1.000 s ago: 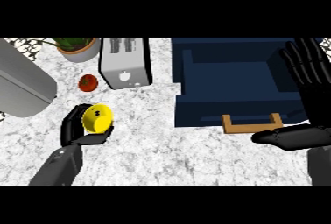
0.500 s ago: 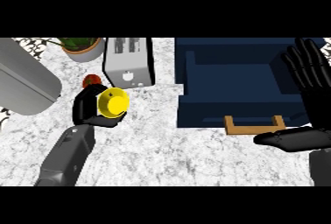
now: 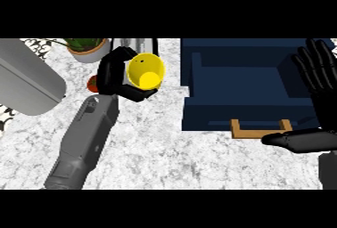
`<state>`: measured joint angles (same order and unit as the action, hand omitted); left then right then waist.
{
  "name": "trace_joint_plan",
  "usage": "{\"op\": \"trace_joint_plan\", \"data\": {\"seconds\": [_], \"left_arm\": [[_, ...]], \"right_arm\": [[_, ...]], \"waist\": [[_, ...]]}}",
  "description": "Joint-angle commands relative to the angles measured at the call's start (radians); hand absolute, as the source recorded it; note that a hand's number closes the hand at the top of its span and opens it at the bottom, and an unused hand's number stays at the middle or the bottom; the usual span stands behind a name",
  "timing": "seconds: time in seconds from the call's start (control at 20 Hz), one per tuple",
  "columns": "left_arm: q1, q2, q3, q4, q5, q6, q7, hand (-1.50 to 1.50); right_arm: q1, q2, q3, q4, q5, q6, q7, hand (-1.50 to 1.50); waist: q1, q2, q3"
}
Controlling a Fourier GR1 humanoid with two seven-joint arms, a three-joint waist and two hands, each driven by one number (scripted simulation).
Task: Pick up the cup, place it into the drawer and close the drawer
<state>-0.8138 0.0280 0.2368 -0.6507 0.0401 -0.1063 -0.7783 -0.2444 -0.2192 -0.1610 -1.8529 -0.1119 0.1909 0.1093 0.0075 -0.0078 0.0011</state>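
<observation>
My left hand (image 3: 117,76) is curled round a yellow cup (image 3: 145,71), held above the counter with its mouth tipped toward me, just left of the drawer. The dark blue drawer (image 3: 244,84) stands pulled open at the upper right, with a wooden handle (image 3: 260,130) on its front. My right hand (image 3: 317,89) rests open at the right edge, fingers up, beside the drawer and touching nothing.
A grey rounded appliance (image 3: 26,82) lies at the left. A potted plant (image 3: 89,48) stands at the back left. A small red object (image 3: 93,83) shows behind my left wrist. A toaster (image 3: 135,43) is mostly hidden behind the cup.
My left hand has carried the yellow cup up and to the right, from mid-counter toward the drawer's left edge, tipping it. The right hand has barely moved.
</observation>
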Motion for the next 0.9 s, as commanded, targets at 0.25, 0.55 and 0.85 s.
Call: {"op": "trace_joint_plan", "data": {"seconds": [0.25, 0.55, 0.85], "left_arm": [[-0.253, -0.028, -0.117, -0.171, 0.057, 0.199, 0.391, 1.50], [-0.415, -0.028, -0.270, -0.010, 0.136, 0.388, 0.491, 1.50], [-0.500, -0.028, -0.355, 0.221, 0.186, 0.468, 0.486, 1.50]], "right_arm": [[0.035, 0.009, 0.000, -0.027, 0.011, -0.004, -0.017, -1.50], [0.005, 0.040, 0.034, -0.015, 0.022, -0.015, -0.030, -1.50], [-0.057, 0.018, 0.026, 0.033, -0.003, 0.010, -0.016, -1.50]], "waist": [[-0.014, 0.002, 0.000], [-0.049, 0.009, 0.000], [-0.098, 0.026, 0.001]]}}
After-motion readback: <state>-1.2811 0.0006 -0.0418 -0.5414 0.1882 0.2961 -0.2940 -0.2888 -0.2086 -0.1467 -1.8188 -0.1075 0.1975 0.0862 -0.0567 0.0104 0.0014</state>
